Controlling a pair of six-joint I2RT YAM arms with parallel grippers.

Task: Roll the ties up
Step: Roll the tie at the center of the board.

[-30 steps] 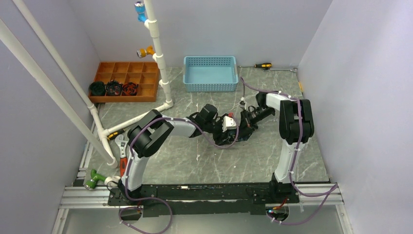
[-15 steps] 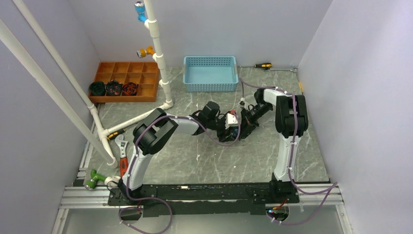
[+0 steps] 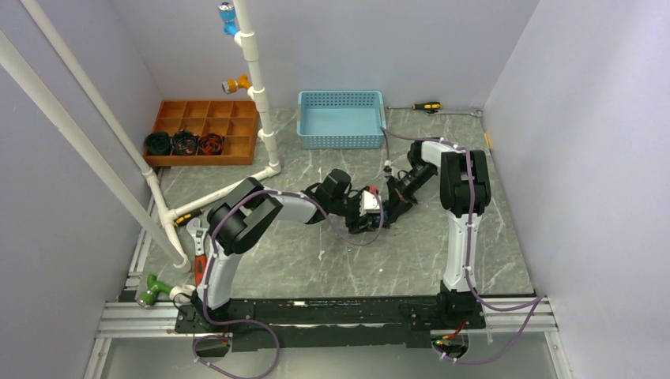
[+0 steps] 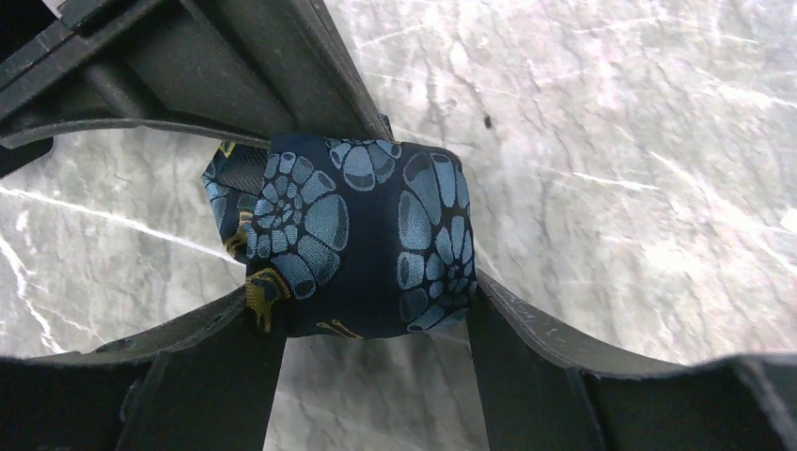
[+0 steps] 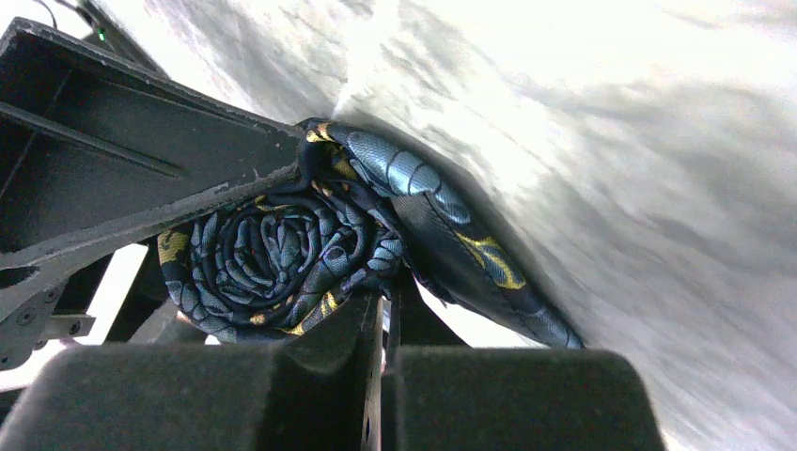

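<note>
Tie (image 4: 357,235) — rolled, in left gripper (image 4: 374,224)

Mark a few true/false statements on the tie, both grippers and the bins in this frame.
1. The tie is wound into a coil. True.
2. The left gripper has a finger on each side of the tie. True.
3. The right gripper is wide open. False: its jaws are shut, with the tips in the tie's fabric.
4. A tie lies in the blue basket. False: nothing shows inside it.
5. The wooden tray sits on the right arm's side. False: it is at the far left, by the white pipe.
</note>
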